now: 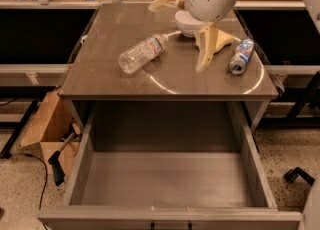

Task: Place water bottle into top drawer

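The bottle (142,54) lies on its side on the table (100,76), a little left of the middle, with its white cap pointing far and right toward the bowl (189,22). The gripper (176,38) hangs over the far right part of the table, just right of the bottle and not touching it. Its fingers are wide apart: one points down near the bowl, the other reaches out to the far left. A can (241,56) lies on the right side of the table. The drawer (257,159) stands pulled out on the near side, below the tabletop. A cardboard box (42,129) sits on the floor at the left
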Tool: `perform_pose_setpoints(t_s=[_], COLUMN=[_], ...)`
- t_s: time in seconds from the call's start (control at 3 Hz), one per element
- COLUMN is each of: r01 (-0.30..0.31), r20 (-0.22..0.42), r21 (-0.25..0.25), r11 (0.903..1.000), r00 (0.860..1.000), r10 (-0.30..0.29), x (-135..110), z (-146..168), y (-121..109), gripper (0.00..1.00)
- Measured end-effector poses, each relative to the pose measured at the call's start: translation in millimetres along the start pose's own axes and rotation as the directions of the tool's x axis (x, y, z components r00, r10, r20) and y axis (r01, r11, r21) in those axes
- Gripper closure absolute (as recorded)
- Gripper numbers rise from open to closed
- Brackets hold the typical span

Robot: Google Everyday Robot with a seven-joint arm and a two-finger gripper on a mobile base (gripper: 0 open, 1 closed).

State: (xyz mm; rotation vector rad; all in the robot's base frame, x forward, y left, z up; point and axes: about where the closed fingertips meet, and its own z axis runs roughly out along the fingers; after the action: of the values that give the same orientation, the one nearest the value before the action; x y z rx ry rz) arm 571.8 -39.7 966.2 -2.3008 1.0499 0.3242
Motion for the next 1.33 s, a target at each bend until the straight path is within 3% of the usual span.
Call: perform_pose_setpoints(t_s=[0.33,0.67,1.0,1.33], r01=[-0.085,-0.147,-0.169,-0.169], r20=[-0.113,-0.226,-0.297,-0.323], r21=[-0.01,0.007,0.028,0.051], r11=[0.9963,0.9892,0.9852,0.9843], r00=[0.99,0.963,0.94,0.93], r10=[0.083,0.144,0.17,0.176], x=[3,8,14,21], z=[0,-6,-8,-2], y=[-7,-14,-23,-30], gripper=[0.0,0.0,0.0,0.0])
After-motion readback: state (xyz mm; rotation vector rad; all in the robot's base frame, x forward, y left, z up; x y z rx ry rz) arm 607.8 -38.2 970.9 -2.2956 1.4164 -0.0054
